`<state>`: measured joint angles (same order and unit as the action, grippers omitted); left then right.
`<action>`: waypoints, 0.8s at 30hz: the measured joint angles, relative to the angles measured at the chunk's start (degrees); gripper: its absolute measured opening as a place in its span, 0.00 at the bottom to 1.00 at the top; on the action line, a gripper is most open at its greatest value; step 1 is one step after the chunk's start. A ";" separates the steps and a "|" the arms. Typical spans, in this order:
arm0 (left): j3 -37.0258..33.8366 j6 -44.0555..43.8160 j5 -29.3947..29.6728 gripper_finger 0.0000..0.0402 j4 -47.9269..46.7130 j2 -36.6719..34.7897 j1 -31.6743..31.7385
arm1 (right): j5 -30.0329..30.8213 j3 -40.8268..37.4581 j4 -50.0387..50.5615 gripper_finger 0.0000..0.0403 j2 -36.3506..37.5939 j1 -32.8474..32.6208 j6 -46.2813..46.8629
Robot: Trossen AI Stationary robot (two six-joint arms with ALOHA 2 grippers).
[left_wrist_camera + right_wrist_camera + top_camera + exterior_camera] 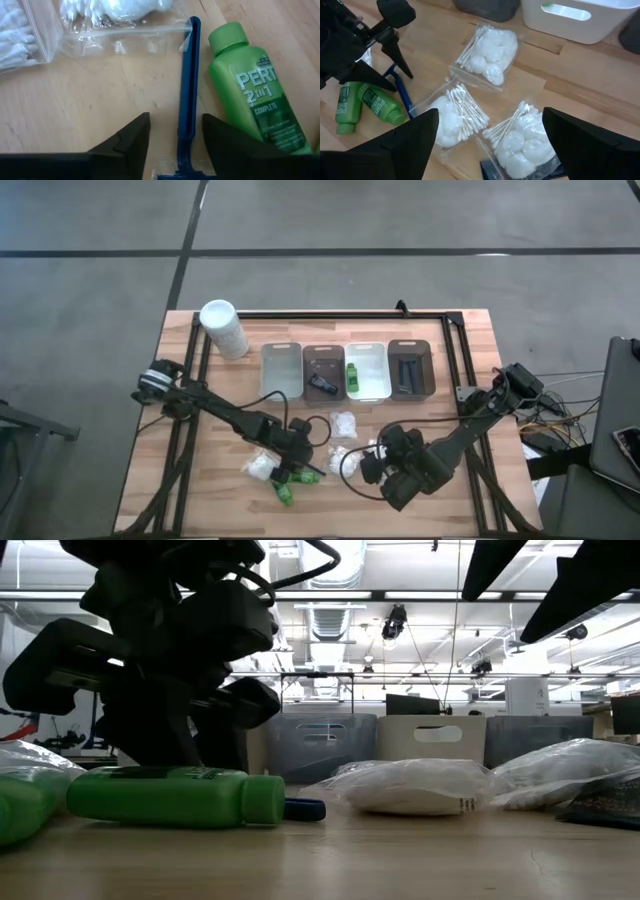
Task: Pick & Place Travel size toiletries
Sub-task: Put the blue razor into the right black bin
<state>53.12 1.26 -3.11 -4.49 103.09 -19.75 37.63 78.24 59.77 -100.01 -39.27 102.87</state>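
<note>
A thin blue razor (187,90) lies flat on the wooden table beside a green bottle (260,100), which lies on its side. My left gripper (175,135) is open and low over the razor, one finger on either side of its handle, touching nothing that shows. A second green bottle (345,107) lies next to the first. Clear packets of white puffs and swabs (487,47) (457,112) (522,137) lie flat under and ahead of my right gripper (490,135), which hangs open above them near the table's front right (385,470).
Four trays (282,370) (323,370) (367,370) (410,368) stand in a row at the back; some hold small items. A tall white container (224,328) stands at the back left. Another packet (258,468) lies left of the bottles. A black frame (455,350) borders the table.
</note>
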 joint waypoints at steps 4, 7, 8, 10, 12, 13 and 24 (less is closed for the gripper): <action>0.00 0.42 -0.06 0.32 -0.03 0.02 0.00 | 0.00 -0.02 0.02 0.86 0.00 -0.11 -0.02; 0.00 0.37 -0.37 0.23 0.02 0.19 0.02 | 0.00 -0.02 0.02 0.84 0.00 -0.11 -0.66; 0.00 0.35 -0.40 0.20 0.04 0.26 0.02 | 0.00 -0.02 0.02 0.83 0.00 -0.11 -0.83; 0.00 0.35 -0.43 0.15 0.04 0.28 0.02 | 0.02 -0.02 0.02 0.81 0.00 -0.11 -0.90; -0.01 0.33 -0.40 0.11 0.00 0.26 0.00 | 0.00 -0.02 0.00 0.79 0.00 -0.17 -1.03; -0.02 0.20 -0.34 0.09 -0.03 0.26 0.00 | 0.00 -0.02 -0.12 0.78 0.00 -0.26 -1.01; 1.21 -1.94 0.67 0.08 -9.71 -4.81 0.02 | -0.13 0.59 -5.67 0.70 0.04 -3.27 -1.81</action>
<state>54.34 -0.68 -2.44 -14.21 98.28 -19.73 37.49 78.83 54.10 -99.96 -42.54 101.06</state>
